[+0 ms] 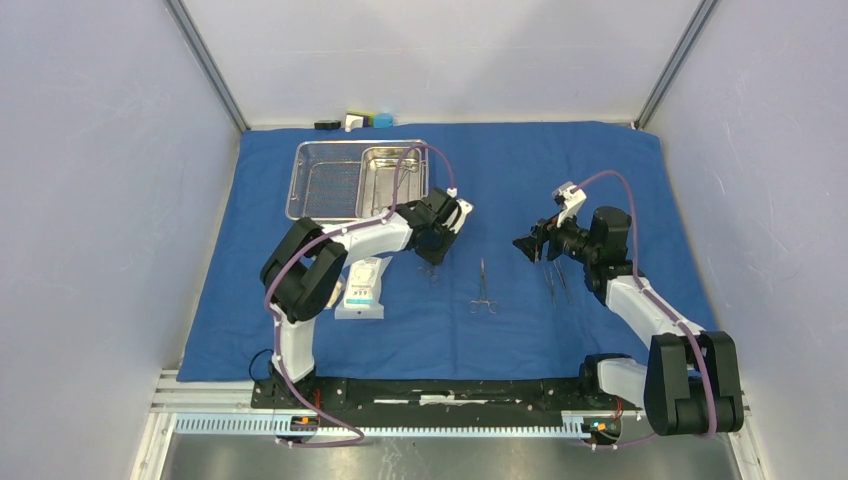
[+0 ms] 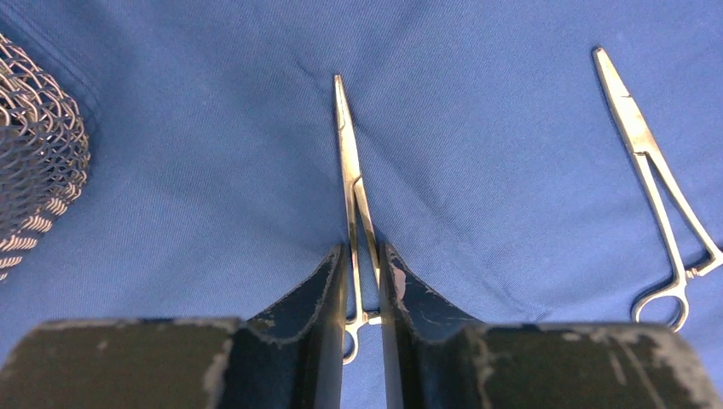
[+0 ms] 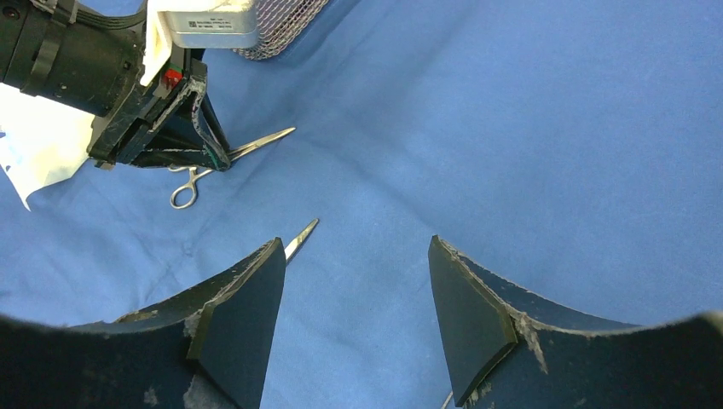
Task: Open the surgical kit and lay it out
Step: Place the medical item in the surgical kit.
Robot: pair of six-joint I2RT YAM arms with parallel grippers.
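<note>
Left pincer (image 2: 363, 256) straddles slim steel instrument (image 2: 348, 153) on blue cloth (image 2: 213, 170).

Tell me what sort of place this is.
Probably a lab robot test cell, not an operating room: plain panel walls, two arms bolted to a base rail, surgical instruments staged on a blue cloth.
</note>
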